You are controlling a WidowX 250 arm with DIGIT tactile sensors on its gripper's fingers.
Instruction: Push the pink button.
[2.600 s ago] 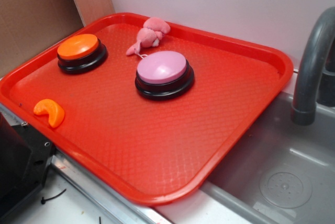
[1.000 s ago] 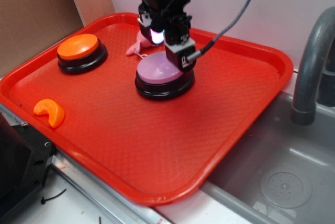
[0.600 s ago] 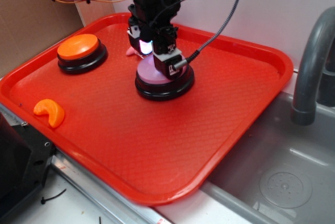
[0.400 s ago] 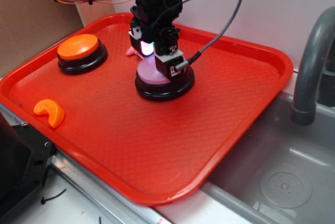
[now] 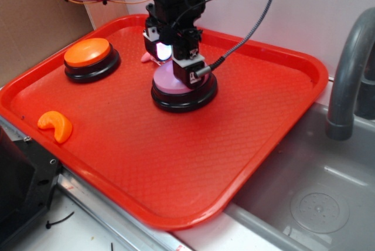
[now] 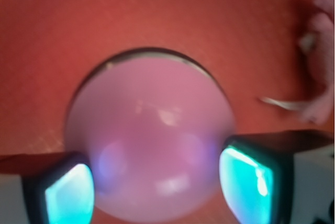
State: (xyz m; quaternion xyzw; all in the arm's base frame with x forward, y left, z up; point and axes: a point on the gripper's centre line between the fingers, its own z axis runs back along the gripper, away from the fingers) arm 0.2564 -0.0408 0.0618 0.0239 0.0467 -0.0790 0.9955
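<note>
The pink button, a pale pink dome on a black base, sits mid-tray in the exterior view. My gripper points straight down on its top, and the arm hides most of the cap. In the wrist view the button fills the middle. My gripper is open, and its cyan-lit pads stand one on each side, over the dome's near edge. I cannot tell whether they touch the cap.
An orange-capped button stands at the tray's far left and an orange crescent piece at its front left. A pink plush toy lies just behind the pink button. The red tray's rim borders a grey sink with a faucet on the right.
The arm came into view, then dropped down and left onto the pink button. Over the last half second it has barely moved.
</note>
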